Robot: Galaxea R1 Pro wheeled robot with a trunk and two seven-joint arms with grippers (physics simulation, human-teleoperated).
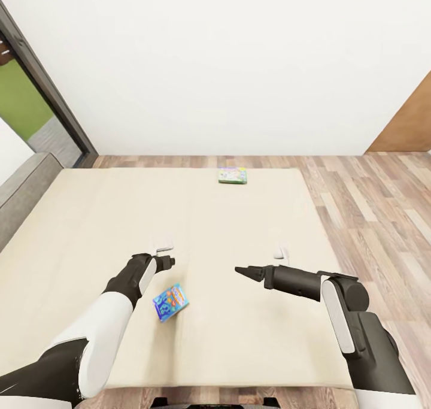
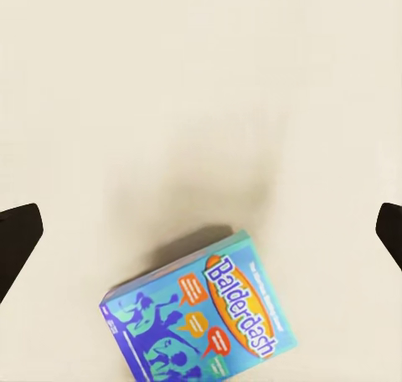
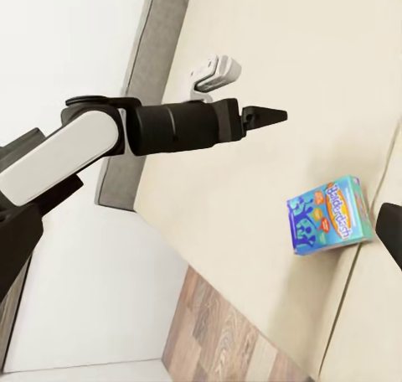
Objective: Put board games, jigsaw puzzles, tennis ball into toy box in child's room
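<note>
A blue board game (image 1: 170, 302) with "Balderdash" lettering (image 2: 209, 311) rests tilted on the beige bed (image 1: 251, 229), near the front edge. My left gripper (image 1: 167, 264) hovers just beyond it, fingers pointing down and spread wide, open (image 2: 201, 231), not touching the box. A second, green-edged board game (image 1: 233, 175) lies flat at the mattress's far edge. My right gripper (image 1: 240, 271) hangs over the middle of the bed, pointing left, open with nothing between its fingers. In the right wrist view the blue box (image 3: 327, 214) stands apart from the left gripper (image 3: 272, 114).
The grey headboard (image 1: 24, 187) runs along the left, with a dark-framed window (image 1: 42, 91) behind it. Wood plank floor (image 1: 371, 205) lies right of the bed, below a white wall. Two small white shapes (image 1: 161, 244) sit near the grippers.
</note>
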